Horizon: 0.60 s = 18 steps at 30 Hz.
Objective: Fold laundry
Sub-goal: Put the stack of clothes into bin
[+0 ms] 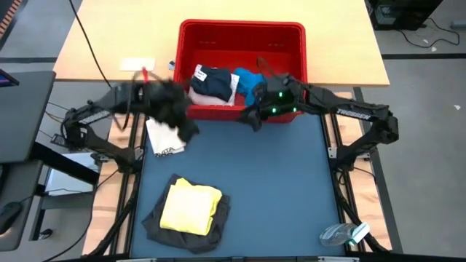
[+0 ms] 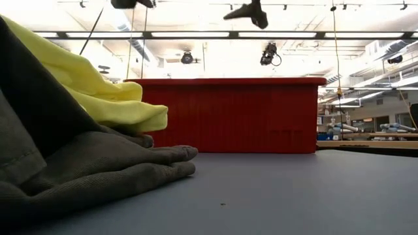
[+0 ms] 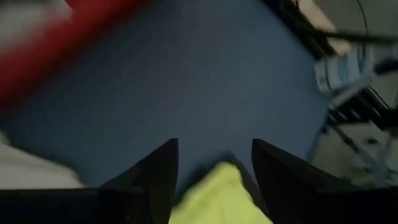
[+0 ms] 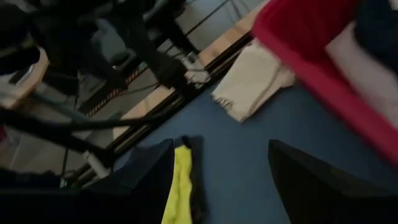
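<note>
Two folded pieces, yellow T-shirt atop grey garment, lie nearest; farther back both grippers hang empty, fingers apart, at the red basket; right gripper seems closer to the remaining laundry inside, left gripper beside the white cloth

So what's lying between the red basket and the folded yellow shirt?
A white cloth on the blue mat between the red basket and the yellow shirt, per the high view.

we see the folded yellow t-shirt lying on the dark grey garment, well apart from our left gripper, the white cloth just beneath it.
</note>
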### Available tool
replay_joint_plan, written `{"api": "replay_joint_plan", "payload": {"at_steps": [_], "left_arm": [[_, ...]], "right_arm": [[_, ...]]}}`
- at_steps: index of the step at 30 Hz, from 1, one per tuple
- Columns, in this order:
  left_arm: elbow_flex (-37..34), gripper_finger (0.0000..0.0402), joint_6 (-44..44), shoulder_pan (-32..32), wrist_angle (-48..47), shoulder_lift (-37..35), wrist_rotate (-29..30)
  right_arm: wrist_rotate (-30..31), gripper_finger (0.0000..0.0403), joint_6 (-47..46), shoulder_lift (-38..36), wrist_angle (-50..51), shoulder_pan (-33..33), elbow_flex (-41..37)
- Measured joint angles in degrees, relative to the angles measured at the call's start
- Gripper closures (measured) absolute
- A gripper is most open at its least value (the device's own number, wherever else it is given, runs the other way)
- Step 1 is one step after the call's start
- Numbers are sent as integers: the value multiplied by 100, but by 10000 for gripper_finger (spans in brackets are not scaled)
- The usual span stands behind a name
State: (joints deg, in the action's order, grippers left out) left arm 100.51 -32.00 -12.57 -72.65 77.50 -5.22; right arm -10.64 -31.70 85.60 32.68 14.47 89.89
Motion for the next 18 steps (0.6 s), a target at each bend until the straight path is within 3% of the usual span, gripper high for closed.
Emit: {"api": "replay_joint_plan", "payload": {"at_steps": [10, 14, 18], "left_arm": [[-2194, 196, -3103, 2775, 436, -656, 460], [-3248, 193, -4148, 3660, 1022, -1121, 473], [-4180, 165, -4838, 4221, 1169, -1527, 612]], "right_arm": [[1336, 140, -881, 44, -565, -1748, -362], [1255, 140, -1345, 177, -1592, -2260, -829], [1175, 140, -1500, 610, -2783, -2600, -1305]]}}
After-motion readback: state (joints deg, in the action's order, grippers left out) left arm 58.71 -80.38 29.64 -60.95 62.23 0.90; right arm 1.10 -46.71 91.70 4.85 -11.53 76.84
